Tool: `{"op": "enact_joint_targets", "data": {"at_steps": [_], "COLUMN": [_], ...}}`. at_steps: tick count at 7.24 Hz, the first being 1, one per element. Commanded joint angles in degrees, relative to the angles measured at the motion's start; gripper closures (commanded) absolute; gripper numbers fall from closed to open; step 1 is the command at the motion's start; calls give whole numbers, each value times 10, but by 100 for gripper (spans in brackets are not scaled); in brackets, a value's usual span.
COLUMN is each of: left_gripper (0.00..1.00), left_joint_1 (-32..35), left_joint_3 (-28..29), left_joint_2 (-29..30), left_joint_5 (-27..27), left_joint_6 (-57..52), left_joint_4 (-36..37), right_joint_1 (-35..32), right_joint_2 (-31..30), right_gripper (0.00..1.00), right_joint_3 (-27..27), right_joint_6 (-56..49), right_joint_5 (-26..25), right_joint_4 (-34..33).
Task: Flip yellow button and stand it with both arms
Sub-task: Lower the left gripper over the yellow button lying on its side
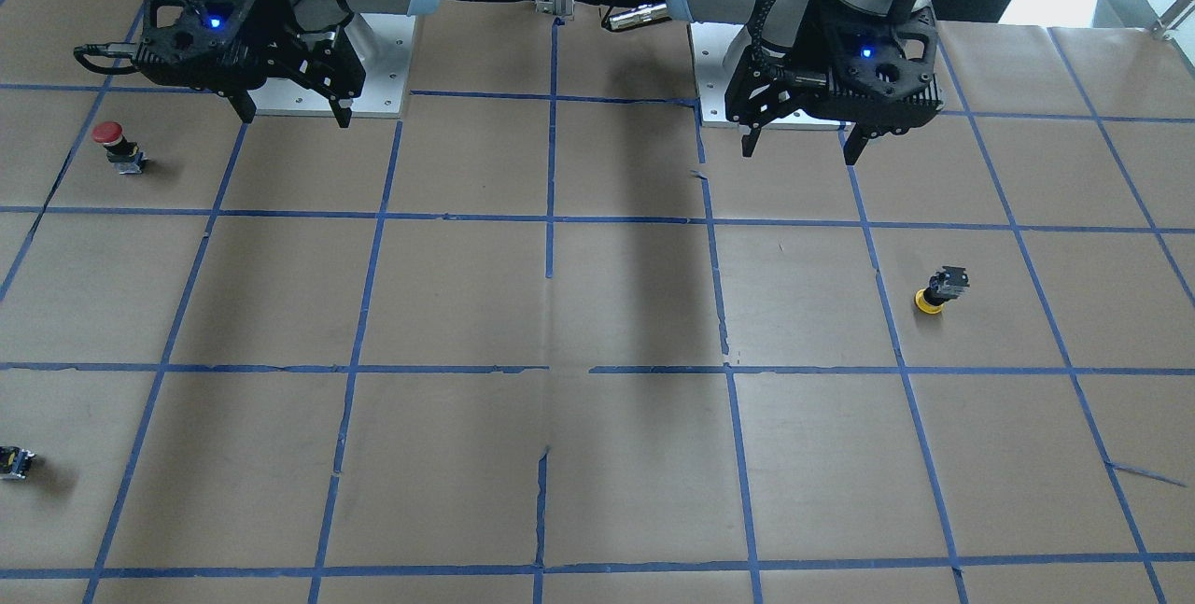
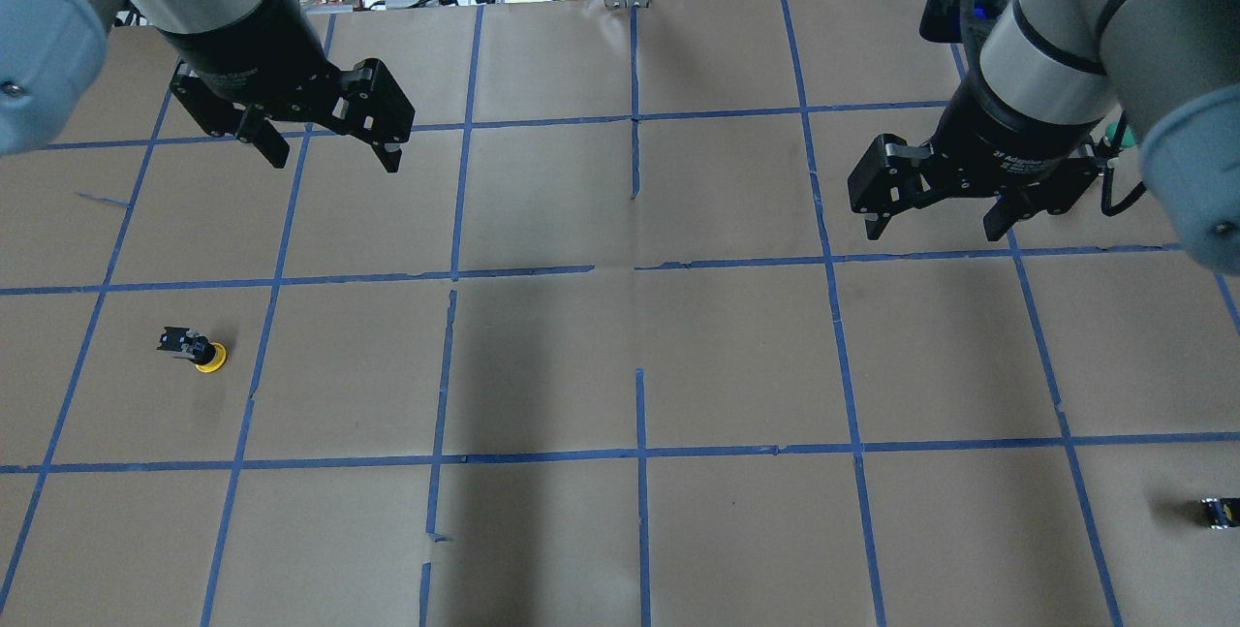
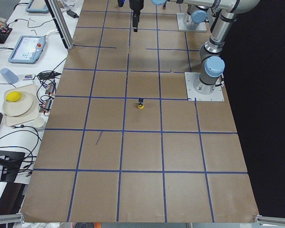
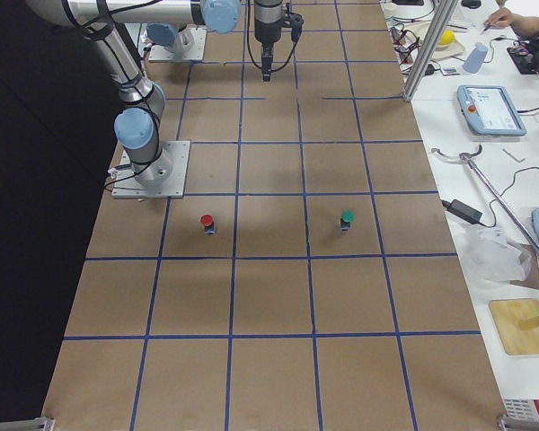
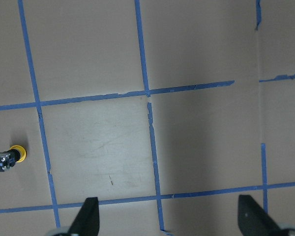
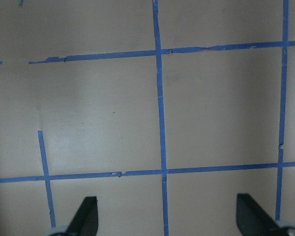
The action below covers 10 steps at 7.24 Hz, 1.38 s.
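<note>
We saw the small yellow-capped push-button [image 1: 941,290], with its black-and-grey blocky body, lying on its side on the brown paper-covered tabletop [image 1: 597,305] with its blue tape grid. It was on the robot's left half, well apart from both arms. The left black two-finger claw [image 1: 800,142] and the right black two-finger claw [image 1: 295,109] both hung spread and empty above the tabletop, near their bases. We judged the round cap the main hazard: an off-centre pinch could roll the push-button or squirt it away. The right claw had far to reach, so the two claws might collide around so small a part. A tilted release could also let it topple again.
</note>
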State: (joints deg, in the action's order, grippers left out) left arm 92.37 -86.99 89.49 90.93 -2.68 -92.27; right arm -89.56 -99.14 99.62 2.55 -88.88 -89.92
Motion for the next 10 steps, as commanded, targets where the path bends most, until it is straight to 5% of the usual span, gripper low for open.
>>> {"op": "enact_joint_targets", "data": {"at_steps": [1, 4, 7, 9, 10], "left_gripper": [2, 1, 0, 0, 0], "left_joint_1": [-5, -45, -227, -327, -344], "left_joint_3": [-26, -87, -238, -263, -266], "left_joint_2": [-11, -24, -21, -10, 11], "left_joint_5": [-26, -29, -30, 37, 49], "left_joint_6": [0, -7, -111, -159, -163], "left_joint_4": [28, 47, 115, 120, 196], "right_joint_1": [0, 0, 0, 0, 0], "right_joint_2": [-1, -1, -1, -3, -3], "right_gripper": [0, 0, 0, 0, 0], "right_joint_3": [0, 1, 6, 12, 11], "right_joint_6": [0, 0, 0, -1, -1], "right_joint_5": [-3, -3, -1, -2, -1], "right_joint_4": [0, 3, 2, -2, -1]}}
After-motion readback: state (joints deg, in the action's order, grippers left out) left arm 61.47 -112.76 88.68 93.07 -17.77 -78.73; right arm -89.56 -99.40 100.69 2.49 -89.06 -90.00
